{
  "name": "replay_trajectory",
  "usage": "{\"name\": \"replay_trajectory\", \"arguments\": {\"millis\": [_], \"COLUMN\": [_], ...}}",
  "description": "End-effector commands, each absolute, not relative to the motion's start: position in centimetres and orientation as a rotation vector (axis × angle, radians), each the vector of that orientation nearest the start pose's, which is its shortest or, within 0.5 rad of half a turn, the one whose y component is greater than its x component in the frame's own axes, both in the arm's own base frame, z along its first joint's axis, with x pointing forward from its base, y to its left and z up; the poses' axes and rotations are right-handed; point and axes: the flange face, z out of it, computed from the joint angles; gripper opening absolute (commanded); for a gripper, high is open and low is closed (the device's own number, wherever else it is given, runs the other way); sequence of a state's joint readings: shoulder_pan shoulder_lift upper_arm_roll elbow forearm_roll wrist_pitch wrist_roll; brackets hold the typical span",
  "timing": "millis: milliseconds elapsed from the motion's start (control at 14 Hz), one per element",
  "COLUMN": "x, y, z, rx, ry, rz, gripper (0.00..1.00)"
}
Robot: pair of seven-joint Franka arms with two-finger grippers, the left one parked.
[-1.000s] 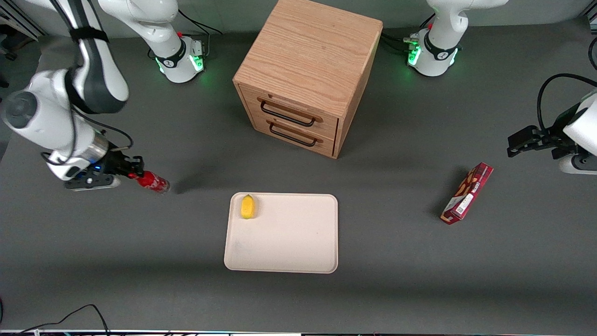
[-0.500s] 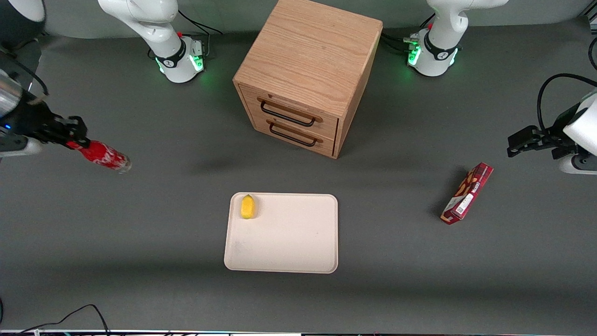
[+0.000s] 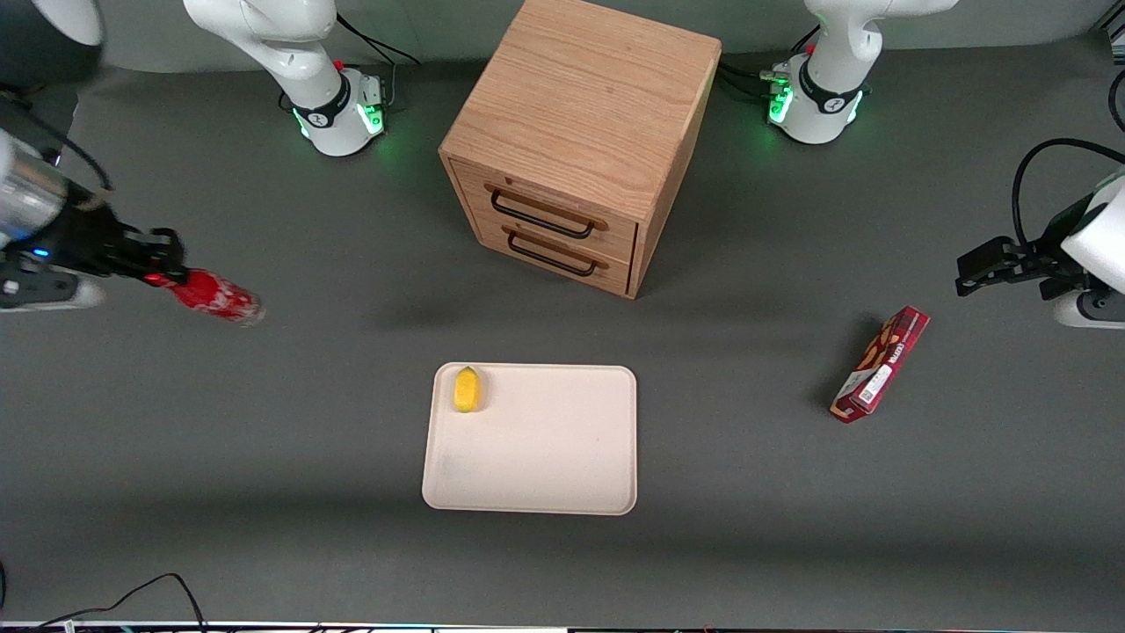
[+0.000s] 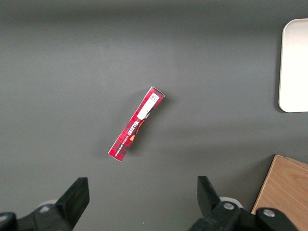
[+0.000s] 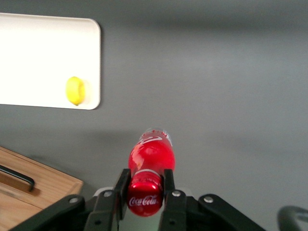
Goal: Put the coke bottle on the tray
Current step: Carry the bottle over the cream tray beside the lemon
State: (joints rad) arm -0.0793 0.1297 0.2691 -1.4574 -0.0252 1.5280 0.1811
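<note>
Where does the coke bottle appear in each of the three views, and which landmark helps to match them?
Front view: the coke bottle hangs above the table in the hand, toward the working arm's end.
Right wrist view: the coke bottle is gripped at its cap by the hand.
Left wrist view: not in it.
Shared landmark: the tray.

Wooden drawer cabinet (image 3: 576, 145) with two black handles, small yellow fruit (image 3: 467, 389), red snack box (image 3: 881, 364) lying flat on grey table (image 3: 791, 527)
</note>
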Motion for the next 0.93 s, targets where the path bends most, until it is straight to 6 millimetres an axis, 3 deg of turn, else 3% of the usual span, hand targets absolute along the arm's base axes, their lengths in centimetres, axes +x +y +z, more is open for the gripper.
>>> {"name": "replay_trajectory", "arguments": {"millis": [0, 214, 429, 500, 714, 857], "x": [59.7, 60.0, 60.9, 61.5, 67.1, 69.5], "y": [16.8, 24.7, 29.7, 30.6, 30.6, 30.2], "z": [57.5, 53.8, 50.0, 48.3, 46.3, 43.6], "rx": [-3.133, -3.104, -3.066, -3.064, -3.023, -3.039], "ry": [0.025, 0.07, 0.08, 0.062, 0.057, 0.057], "rz": [0.062, 0.02, -0.039, -0.041, -0.139, -0.162], "gripper": [0.0, 0.0, 0.0, 0.0, 0.0, 0.0]}}
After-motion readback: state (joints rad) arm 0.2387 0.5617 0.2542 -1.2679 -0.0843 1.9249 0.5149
